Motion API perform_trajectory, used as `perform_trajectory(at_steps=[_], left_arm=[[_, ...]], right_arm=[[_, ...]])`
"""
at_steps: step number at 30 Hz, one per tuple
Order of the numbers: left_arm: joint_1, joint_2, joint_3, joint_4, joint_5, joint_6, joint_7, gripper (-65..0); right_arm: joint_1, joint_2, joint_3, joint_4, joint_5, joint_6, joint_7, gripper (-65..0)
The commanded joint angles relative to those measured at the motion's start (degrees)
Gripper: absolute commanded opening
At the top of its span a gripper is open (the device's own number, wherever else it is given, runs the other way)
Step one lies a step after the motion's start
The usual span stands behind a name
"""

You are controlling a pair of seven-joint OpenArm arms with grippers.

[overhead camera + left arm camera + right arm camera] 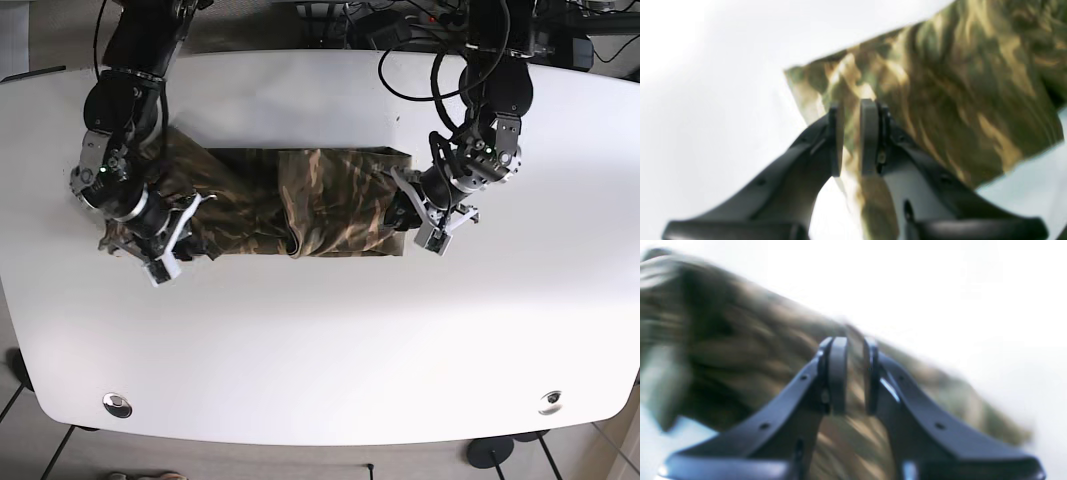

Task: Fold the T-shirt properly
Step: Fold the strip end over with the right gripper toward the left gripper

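T-shirt (320, 205), camouflage-patterned in olive, tan and brown, lies across the far half of the white table (330, 350), stretched sideways between the two arms. Its middle shows one panel overlapping another, with a vertical fold edge near the centre of the base view; the end at that view's left is bunched and partly hidden under the arm there, while the opposite end finishes in a straighter edge.

Right arm, at the left of the base view: the right gripper (853, 373) sits at the bunched end of the garment. In the right wrist view its two pads stand close together with a strip of camouflage cloth between them, but the claw is shut and empty above the shirt; the picture is heavily blurred.

Left arm, at the right of the base view: the left gripper (853, 136) is over the straighter end of the shirt. In the left wrist view the pads are drawn near each other with a band of cloth running down between them, the claw shut and empty above the T-shirt near a corner, and the fabric fans away below the claw over the pale tabletop.

Two round metal fittings (118, 404) sit near the table's near corners.
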State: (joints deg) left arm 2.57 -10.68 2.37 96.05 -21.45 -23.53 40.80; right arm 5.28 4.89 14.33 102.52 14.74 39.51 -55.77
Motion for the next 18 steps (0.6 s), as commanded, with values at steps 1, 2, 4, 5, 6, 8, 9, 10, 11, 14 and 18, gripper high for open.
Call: perform_trajectory(at_steps=[1, 2, 4, 5, 6, 8, 9, 10, 11, 14, 18], left_arm=[[-0.59, 0.35, -2.33, 0.43, -0.22, -2.01, -1.46, -58.6], [-0.59, 0.44, -2.94, -0.62, -0.39, -2.36, -1.46, -58.6], [-0.85, 0.44, -3.03, -2.20, -0.48, -2.45, -1.46, -58.6], [-0.94, 0.44, -3.03, -3.00, -0.31, -2.45, -1.46, -58.6], [-0.94, 0.44, -3.03, -3.61, -0.31, -2.45, -1.46, -58.6], [-1.12, 0.44, -3.03, -4.67, -0.57, -2.45, -1.46, -58.6], [-1.12, 0.44, -3.03, -4.84, -0.57, -2.45, -1.46, -58.5], [-1.12, 0.44, -3.03, -5.11, -0.57, -2.45, -1.46, -58.5], [-1.12, 0.44, -3.03, -5.37, -0.31, -2.45, -1.54, -58.5], [-0.94, 0.44, -3.12, -5.37, -0.31, -2.45, -1.54, -58.3], [-0.94, 0.08, -3.21, -7.22, -0.31, -2.45, -1.54, -58.5]], right_arm=[[1.62, -1.15, -4.88, 1.70, 1.13, 0.49, 0.95, -56.1], [2.41, -1.68, -7.60, 1.70, 1.13, 0.49, 0.95, -56.3], [3.29, -2.91, -13.23, 1.52, 1.13, 0.49, 0.95, -56.3], [3.47, -3.87, -17.10, 1.52, 1.13, 0.49, 0.95, -56.3], [4.08, -4.31, -19.65, 1.26, 0.86, 0.49, 0.95, -56.3], [5.67, -5.10, -24.13, -2.08, 0.69, 0.49, 0.95, -56.6], [6.37, -5.63, -25.71, -4.19, 0.69, 0.49, 1.31, -56.6], [7.16, -6.16, -26.42, -6.74, 0.60, 0.49, 1.39, -56.8], [7.95, -6.34, -26.59, -9.47, 0.60, 0.49, 1.48, -56.8], [9.18, -6.16, -26.15, -15.62, 0.60, 0.49, 5.00, -56.9], [9.53, -3.26, -22.11, -23.27, 0.51, 0.49, 10.71, -56.9]])
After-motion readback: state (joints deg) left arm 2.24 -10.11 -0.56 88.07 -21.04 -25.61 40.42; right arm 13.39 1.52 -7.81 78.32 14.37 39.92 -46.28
